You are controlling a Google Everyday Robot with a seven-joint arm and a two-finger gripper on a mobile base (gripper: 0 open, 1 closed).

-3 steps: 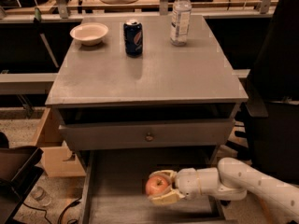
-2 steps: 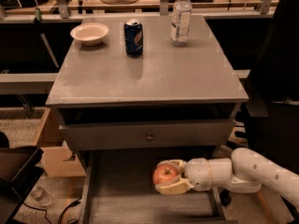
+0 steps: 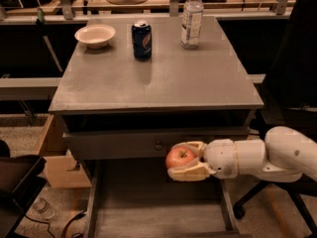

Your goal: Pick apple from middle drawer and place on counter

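Note:
The apple [image 3: 179,158], red with yellowish patches, sits between the two cream fingers [image 3: 190,172] of my gripper [image 3: 182,159]. The gripper is shut on it and holds it above the open middle drawer [image 3: 148,209], just in front of the grey drawer front with a small knob [image 3: 157,145]. My white arm comes in from the right. The counter [image 3: 158,78] is the grey top of the cabinet, above and behind the apple.
On the counter stand a white bowl [image 3: 95,35] at the back left, a blue soda can [image 3: 141,40] and a clear water bottle [image 3: 191,18]. A cardboard box [image 3: 52,155] sits left of the cabinet and a chair base [image 3: 277,202] at the right.
The gripper has lifted the apple from low in the drawer up to the level of the upper drawer front and a little to the right.

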